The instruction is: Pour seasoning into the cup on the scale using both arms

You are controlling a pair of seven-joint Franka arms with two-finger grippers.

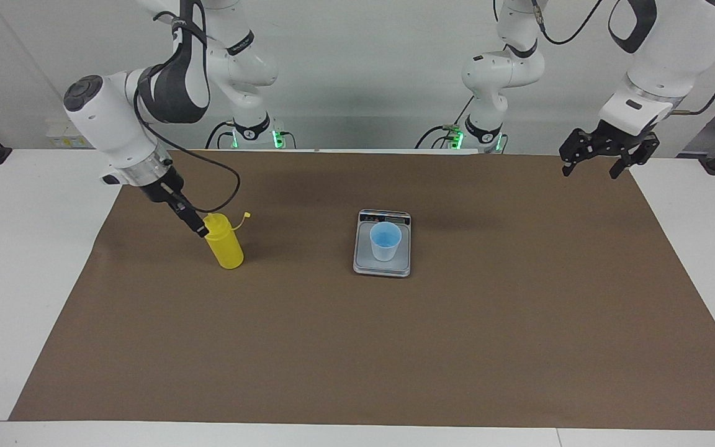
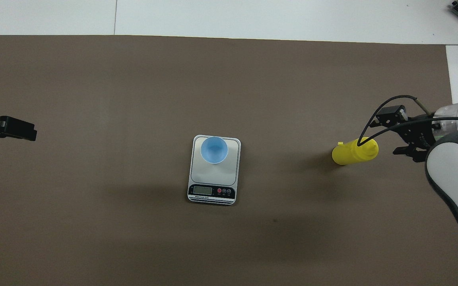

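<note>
Seasoning bottle (image 1: pixel 224 245), bright yellow, stands on the brown mat (image 1: pixel 357 347) toward the right arm's end of the table, base on the mat and body upright. Its small tethered cap (image 1: pixel 246 215) sticks out to the side of the nozzle. Right gripper is raised well off the table, clear of the bottle; its fingers are spread in the overhead view and not clamped on the bottle. A black cable (image 1: pixel 224 180) loops from the right wrist over the bottle area. Scale (image 1: pixel 382 243) sits mid-mat, well apart from the bottle, display strip on the edge nearer the robots. Blue cup (image 1: pixel 385 241) stands upright on the weighing plate, on the part farther from the robots, away from the display. Left gripper (image 1: pixel 599 162) hangs in the air over the mat at the left arm's end, about midway between the robots' edge and the far edge, jaws open, holding nothing; that arm waits. White table (image 1: pixel 28 261) shows around the mat.
</note>
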